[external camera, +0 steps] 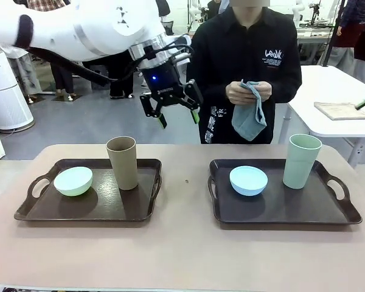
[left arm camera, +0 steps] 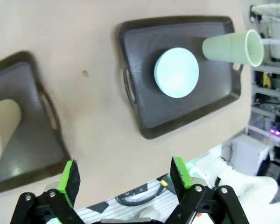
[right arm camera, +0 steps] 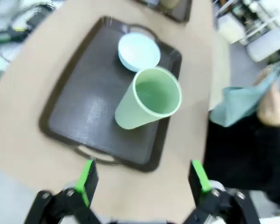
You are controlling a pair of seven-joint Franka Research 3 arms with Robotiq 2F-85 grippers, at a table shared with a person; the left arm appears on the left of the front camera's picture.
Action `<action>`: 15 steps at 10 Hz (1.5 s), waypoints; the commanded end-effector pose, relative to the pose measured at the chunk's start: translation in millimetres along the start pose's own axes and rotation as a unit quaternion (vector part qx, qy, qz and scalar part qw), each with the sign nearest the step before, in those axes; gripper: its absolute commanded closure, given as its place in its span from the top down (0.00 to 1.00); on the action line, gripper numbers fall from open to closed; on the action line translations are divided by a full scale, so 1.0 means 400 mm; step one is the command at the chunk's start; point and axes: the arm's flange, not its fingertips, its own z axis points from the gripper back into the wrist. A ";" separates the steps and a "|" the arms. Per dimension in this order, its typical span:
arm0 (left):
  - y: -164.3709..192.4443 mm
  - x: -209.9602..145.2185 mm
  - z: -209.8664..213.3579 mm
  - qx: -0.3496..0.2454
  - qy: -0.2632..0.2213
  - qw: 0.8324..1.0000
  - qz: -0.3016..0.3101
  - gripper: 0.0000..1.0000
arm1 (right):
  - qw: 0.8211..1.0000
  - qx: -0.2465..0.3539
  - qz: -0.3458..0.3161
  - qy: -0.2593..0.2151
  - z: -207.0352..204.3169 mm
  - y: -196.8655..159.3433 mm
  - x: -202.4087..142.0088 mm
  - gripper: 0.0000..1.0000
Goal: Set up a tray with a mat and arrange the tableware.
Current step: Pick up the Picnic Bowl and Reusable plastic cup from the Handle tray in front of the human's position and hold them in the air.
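Front, we look across the table (external camera: pixel 182 249); both wrist views, high up, share the tray (left arm camera: pixel 144 56) beyond their fingers (left arm camera: pixel 70 179).

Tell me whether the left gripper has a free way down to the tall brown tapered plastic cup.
Probably yes: the left gripper hangs open in the air, and nothing stands between it and the brown cup.

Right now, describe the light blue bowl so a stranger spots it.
On the beige table, find the dark tray on the robot's right. Beside its tall pale green cup sits the light blue bowl; the other tray's bowl is pale green.
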 end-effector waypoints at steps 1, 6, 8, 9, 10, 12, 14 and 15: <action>-0.029 0.031 -0.024 0.000 0.007 1.000 -0.027 1.00 | 0.994 -0.005 -0.099 -0.041 0.029 -0.040 -0.074 1.00; 0.000 0.000 0.000 0.000 0.000 1.000 0.000 1.00 | 0.995 0.034 -0.087 -0.030 0.017 -0.007 -0.104 1.00; -0.017 0.039 -0.026 0.002 -0.005 1.000 0.009 1.00 | 0.978 0.032 -0.094 -0.185 -0.004 -0.070 -0.183 1.00; -0.029 0.055 -0.047 0.011 -0.003 1.000 0.021 1.00 | 0.971 0.027 -0.125 -0.203 -0.027 -0.092 -0.211 1.00; -0.050 0.069 -0.067 0.023 0.006 0.999 0.035 1.00 | 0.964 0.029 -0.145 -0.221 -0.048 -0.110 -0.228 1.00; -0.101 0.095 -0.108 0.062 0.019 0.997 0.043 1.00 | 0.955 0.049 -0.165 -0.240 -0.086 -0.132 -0.253 1.00; -0.138 0.119 -0.150 0.078 0.030 0.996 0.042 1.00 | 0.953 0.066 -0.176 -0.239 -0.124 -0.140 -0.270 1.00; -0.158 0.135 -0.175 0.085 0.037 0.995 0.041 1.00 | 0.954 0.078 -0.178 -0.227 -0.161 -0.151 -0.283 1.00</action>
